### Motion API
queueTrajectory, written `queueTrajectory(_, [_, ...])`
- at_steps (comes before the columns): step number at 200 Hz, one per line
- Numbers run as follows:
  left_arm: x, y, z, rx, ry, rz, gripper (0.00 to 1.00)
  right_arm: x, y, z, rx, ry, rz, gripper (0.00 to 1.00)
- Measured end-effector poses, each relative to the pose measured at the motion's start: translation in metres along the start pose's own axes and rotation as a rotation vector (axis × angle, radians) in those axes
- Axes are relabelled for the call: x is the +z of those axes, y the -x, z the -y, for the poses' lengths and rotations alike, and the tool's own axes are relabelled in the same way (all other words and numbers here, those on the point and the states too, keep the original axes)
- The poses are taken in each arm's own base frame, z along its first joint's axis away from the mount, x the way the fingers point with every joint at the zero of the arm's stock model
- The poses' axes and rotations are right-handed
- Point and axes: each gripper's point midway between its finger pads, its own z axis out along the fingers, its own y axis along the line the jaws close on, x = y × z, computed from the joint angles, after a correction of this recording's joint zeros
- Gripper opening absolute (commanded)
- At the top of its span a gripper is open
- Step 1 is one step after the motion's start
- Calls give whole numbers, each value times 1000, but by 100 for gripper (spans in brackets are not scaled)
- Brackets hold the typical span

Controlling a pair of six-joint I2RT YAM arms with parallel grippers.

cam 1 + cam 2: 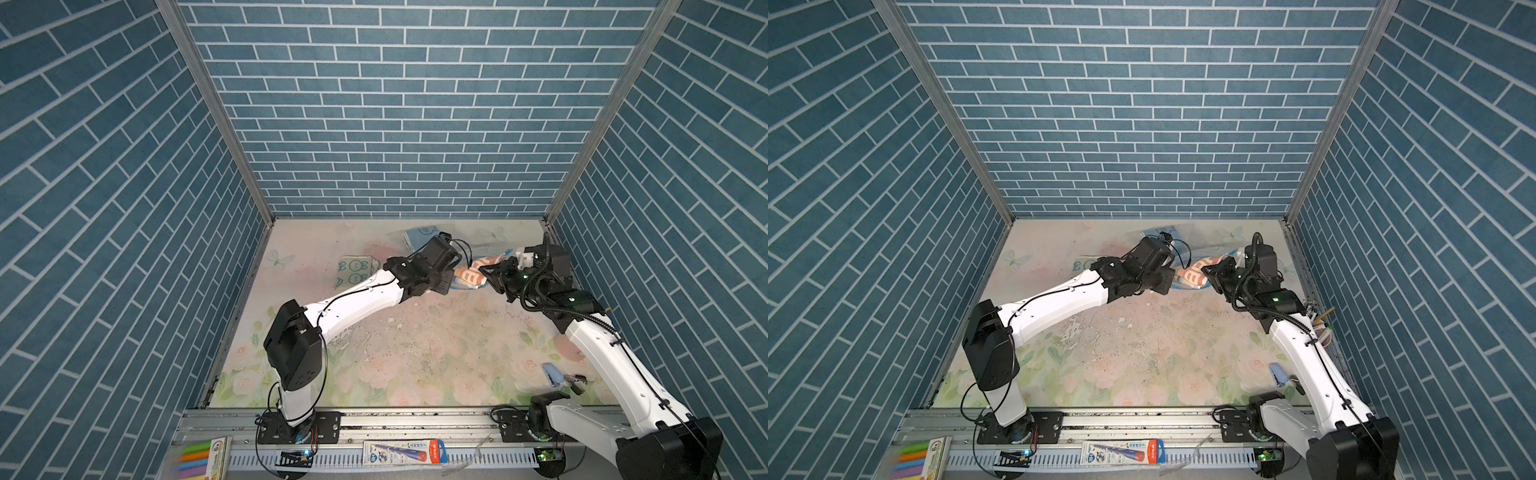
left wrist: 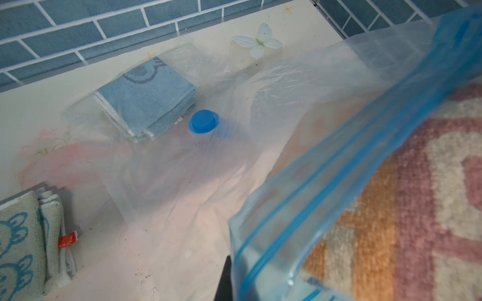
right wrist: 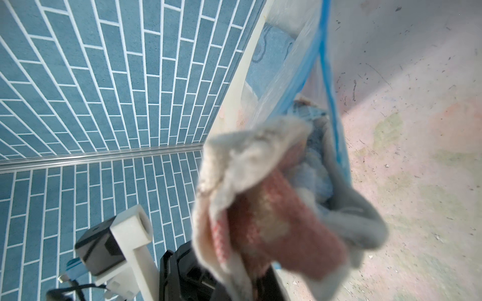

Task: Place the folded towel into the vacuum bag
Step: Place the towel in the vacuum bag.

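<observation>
Left arm (image 1: 361, 301) and right arm (image 1: 602, 353): white shells, black joint housings; black cables (image 1: 525, 303) run alongside.

My two top views look down from high above my bases, facing the back wall (image 1: 395, 124), far enough off that both take in the whole desk (image 1: 415, 353). My left wrist camera sits close over the vacuum bag (image 2: 208, 169), looking toward that wall. My right wrist camera hangs very near the folded towel (image 3: 273, 221), facing a wall corner (image 3: 104, 156). All four views share that towel and bag.
</observation>
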Motion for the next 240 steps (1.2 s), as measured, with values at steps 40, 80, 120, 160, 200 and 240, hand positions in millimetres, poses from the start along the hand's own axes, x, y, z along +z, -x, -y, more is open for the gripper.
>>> queueTrajectory(40, [1, 5, 4, -16, -10, 6, 0, 12, -2, -3, 2, 6, -10, 0])
queueTrajectory(80, [0, 5, 4, -17, -12, 7, 0, 24, 1, 3, 1, -14, -2, 0])
queueTrajectory(120, [0, 5, 3, -15, -6, 8, 0, 35, -3, 18, 13, -50, -21, 0])
queueTrajectory(160, [0, 5, 2, -14, 1, 6, 0, 37, -10, 18, 1, -51, -49, 36])
queueTrajectory(200, [-1, 5, 2, -10, 1, 7, 0, 33, -13, 20, -6, -62, -57, 37])
queueTrajectory(240, [-1, 5, 0, -3, 10, 5, 0, 29, -11, 14, -22, -61, -54, 42])
